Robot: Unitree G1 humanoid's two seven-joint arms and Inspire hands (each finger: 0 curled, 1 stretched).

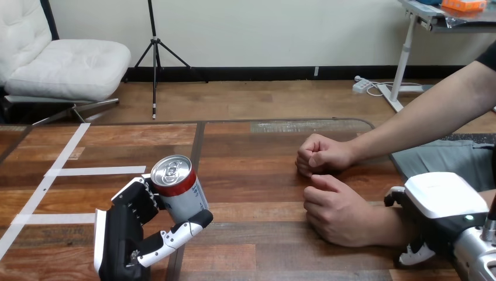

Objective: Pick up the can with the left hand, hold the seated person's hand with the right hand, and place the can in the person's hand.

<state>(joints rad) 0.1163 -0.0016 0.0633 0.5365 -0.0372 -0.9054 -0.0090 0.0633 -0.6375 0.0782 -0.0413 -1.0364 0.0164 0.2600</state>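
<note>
In the lower left of the frame the left hand (126, 234) has its fingers and thumb curled round the can (181, 190), a silver one with a red band near its top, held tilted just above the wooden table (251, 175). Right of centre the person's two hands rest on the table as closed fists, the upper hand (320, 155) just beside the lower hand (336, 212). At the lower right the right hand (441, 199) sits against the wrist of the lower hand, white shell uppermost; whether it grips that wrist cannot be told.
</note>
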